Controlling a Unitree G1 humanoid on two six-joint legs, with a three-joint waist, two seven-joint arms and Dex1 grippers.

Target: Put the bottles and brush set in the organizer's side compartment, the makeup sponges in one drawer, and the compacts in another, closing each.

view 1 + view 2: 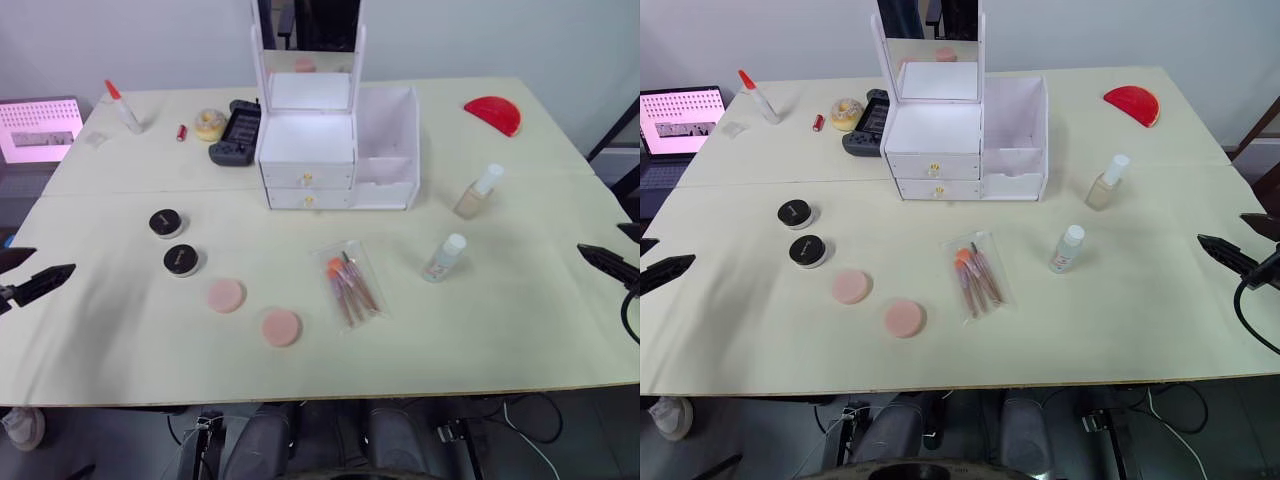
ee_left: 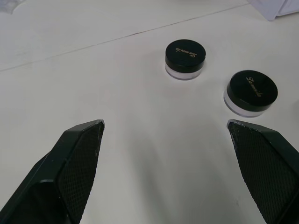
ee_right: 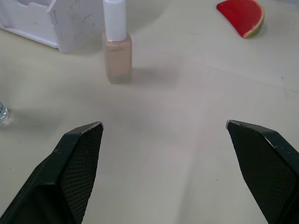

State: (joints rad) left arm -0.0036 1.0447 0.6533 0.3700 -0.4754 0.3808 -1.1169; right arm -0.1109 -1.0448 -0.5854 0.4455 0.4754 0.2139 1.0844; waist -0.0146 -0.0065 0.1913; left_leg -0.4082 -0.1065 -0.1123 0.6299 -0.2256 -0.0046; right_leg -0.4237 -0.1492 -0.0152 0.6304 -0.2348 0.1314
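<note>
A pale cream bench (image 1: 120, 330) stands against a plain light wall, with everything laid out on top. The left pincer (image 2: 163, 128) hovers released at the bench's left edge, fingers spread wide and holding nothing; just ahead of it sit two round black-lidded compacts (image 2: 185, 58) with brownish script on the lids, close together but apart. The right pincer (image 3: 163, 126) hangs likewise released at the right edge, empty. Ahead of it stands one squarish bottle of beige liquid with a white cap (image 3: 117, 44), upright near the organizer's corner; a second, rounder clear bottle with a white cap (image 1: 444, 257) stands nearer the front. Two round flat pink makeup sponges (image 1: 226, 295) lie left of centre, and one clear packet of pink-handled brushes (image 1: 350, 283) lies mid-bench. At the back, the white plastic organizer with an upright mirror (image 1: 308, 150) shows two stacked drawers, both shut, and its open-topped side compartment (image 1: 388, 135) on the right.
</note>
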